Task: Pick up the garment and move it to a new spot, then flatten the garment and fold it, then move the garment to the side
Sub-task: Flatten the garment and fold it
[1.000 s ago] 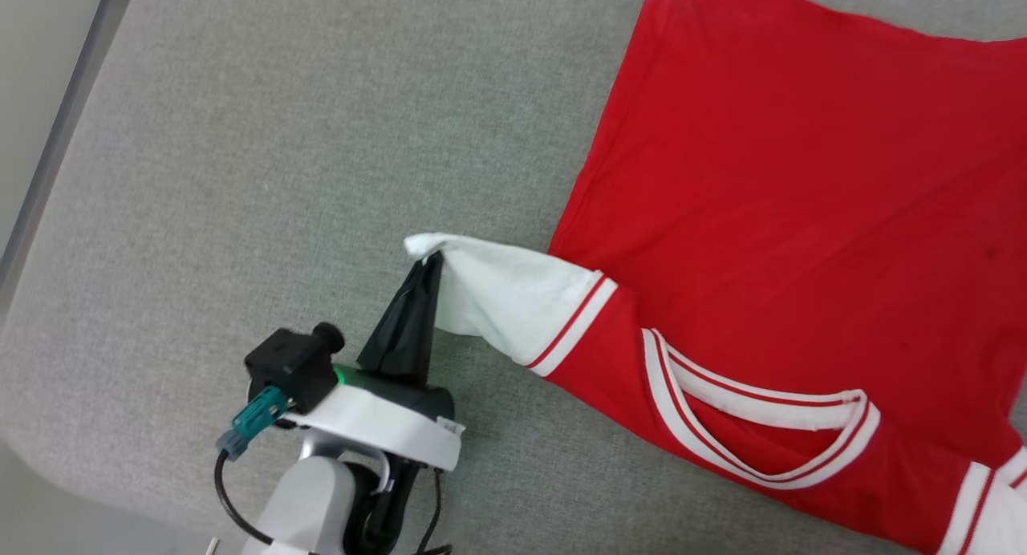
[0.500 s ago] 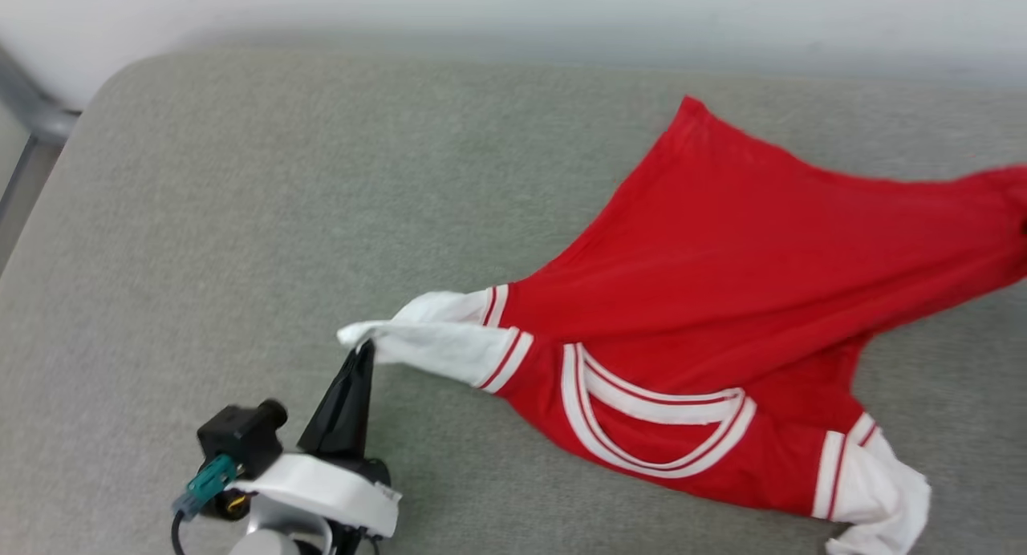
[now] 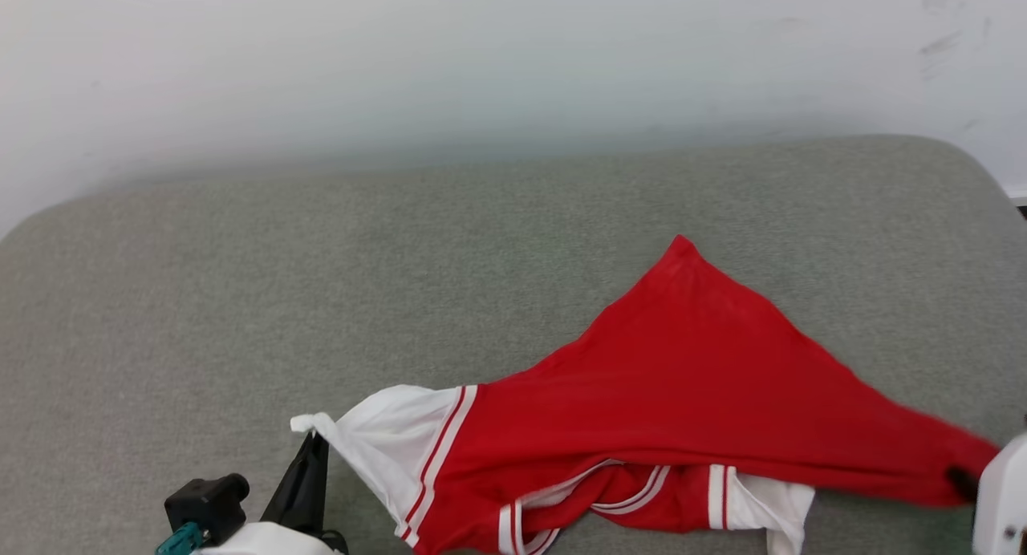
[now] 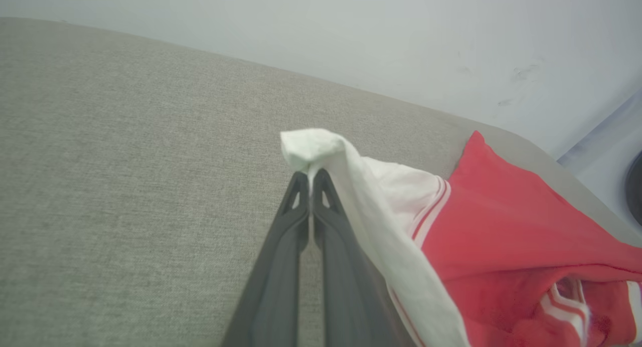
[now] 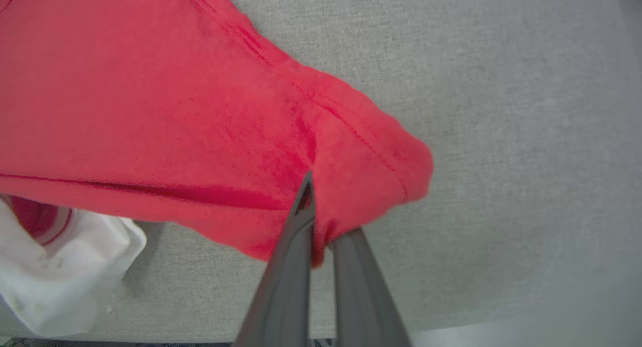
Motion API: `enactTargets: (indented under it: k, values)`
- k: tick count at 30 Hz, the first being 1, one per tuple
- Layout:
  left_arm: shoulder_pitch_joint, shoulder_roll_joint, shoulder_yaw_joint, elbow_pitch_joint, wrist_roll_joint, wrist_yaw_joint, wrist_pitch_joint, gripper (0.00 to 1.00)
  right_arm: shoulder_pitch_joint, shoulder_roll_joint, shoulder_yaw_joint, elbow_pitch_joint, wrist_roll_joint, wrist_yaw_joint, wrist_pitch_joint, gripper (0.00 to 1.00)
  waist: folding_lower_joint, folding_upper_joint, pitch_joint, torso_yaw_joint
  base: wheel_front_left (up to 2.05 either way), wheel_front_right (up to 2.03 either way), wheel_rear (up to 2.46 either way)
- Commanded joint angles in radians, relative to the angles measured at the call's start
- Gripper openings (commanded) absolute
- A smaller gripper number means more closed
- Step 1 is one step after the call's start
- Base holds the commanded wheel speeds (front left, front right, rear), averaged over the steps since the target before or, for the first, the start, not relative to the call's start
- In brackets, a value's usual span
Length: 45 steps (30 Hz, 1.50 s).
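The garment, red with a white striped sleeve, hangs stretched between my two grippers above the grey cushion, and its far corner still rests on the cushion. My left gripper is shut on the tip of the white sleeve. In the left wrist view that gripper pinches the sleeve tip, and the garment falls away to the right. My right gripper is shut on a red edge. The right wrist view has that gripper with the garment's red hem folded over one finger.
The grey upholstered cushion spreads wide to the left and behind the garment, with rounded corners. A white wall rises directly behind it. The garment's other white sleeve dangles low near the cushion's front edge.
The head camera has tilted up, bringing the wall into view. The garment has come up off the cushion and bunched, its collar now tucked under. Both grippers kept their hold.
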Motion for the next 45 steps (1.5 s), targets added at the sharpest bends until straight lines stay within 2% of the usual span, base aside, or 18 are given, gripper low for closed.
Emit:
enactTargets:
  k: [1,8,12,13,14,15,20,24,28,33,40,45]
  values:
    - [0.019,0.009,0.006,0.005,-0.005,0.006,-0.001,0.00,0.053,0.035,-0.018,-0.026,-0.012,-0.001,-0.007,0.00,0.0002,-0.0001,-0.032,-0.036,0.00,0.00,0.00]
    - [0.041,0.015,0.005,0.010,-0.019,0.012,0.015,0.00,0.275,0.195,-0.085,-0.111,-0.070,-0.001,0.012,0.00,0.0002,-0.0001,-0.045,-0.053,0.00,0.00,0.00]
    - [0.046,0.016,0.005,0.005,-0.018,0.023,0.021,0.00,0.335,0.265,-0.102,-0.125,-0.097,-0.001,0.002,0.00,0.0002,-0.0001,-0.040,-0.058,0.00,0.00,0.00]
    - [0.046,0.016,0.004,0.002,-0.018,0.026,0.023,0.00,0.339,0.280,-0.108,-0.134,-0.106,0.000,-0.017,0.21,0.0002,-0.0001,-0.039,-0.058,0.00,0.00,0.00]
    - [0.045,0.016,0.002,-0.001,-0.017,0.026,0.025,0.00,0.342,0.296,-0.119,-0.142,-0.109,0.000,-0.042,0.70,0.0002,-0.0001,-0.037,-0.057,0.00,0.00,0.00]
    - [0.045,0.017,0.000,-0.005,-0.017,0.027,0.028,0.00,0.340,0.305,-0.131,-0.152,-0.117,0.000,-0.072,1.00,0.0002,-0.0001,-0.037,-0.056,0.00,0.00,0.00]
    - [0.035,0.020,-0.009,-0.023,-0.013,0.031,0.034,0.00,0.290,0.342,-0.189,-0.212,-0.154,0.000,-0.303,1.00,0.0002,-0.0001,-0.030,-0.048,0.00,0.00,0.00]
    - [0.019,0.018,-0.017,-0.037,-0.011,0.032,0.035,0.00,0.229,0.344,-0.214,-0.215,-0.177,-0.001,-0.483,1.00,0.0002,-0.0001,-0.019,-0.037,0.00,0.00,0.00]
    - [0.005,0.016,-0.016,-0.059,-0.009,0.038,0.029,0.00,0.133,0.331,-0.195,-0.147,-0.167,-0.001,-0.545,1.00,0.0002,-0.0001,0.009,-0.032,0.00,0.00,0.00]
    - [-0.022,0.010,-0.029,-0.091,0.005,0.048,0.028,0.00,-0.030,0.274,-0.126,-0.012,-0.122,-0.001,-0.466,1.00,0.0002,-0.0001,0.059,-0.008,0.00,0.00,0.00]
    - [-0.089,-0.004,-0.060,-0.128,0.029,0.048,0.021,0.00,-0.266,0.133,0.013,0.120,-0.046,-0.001,-0.190,1.00,0.0002,-0.0001,0.164,0.044,0.00,0.00,0.00]
    - [-0.136,-0.018,-0.083,-0.150,0.045,0.043,0.017,0.00,-0.402,0.071,0.117,0.152,-0.003,-0.001,-0.025,1.00,0.0002,-0.0001,0.237,0.081,0.00,0.00,0.00]
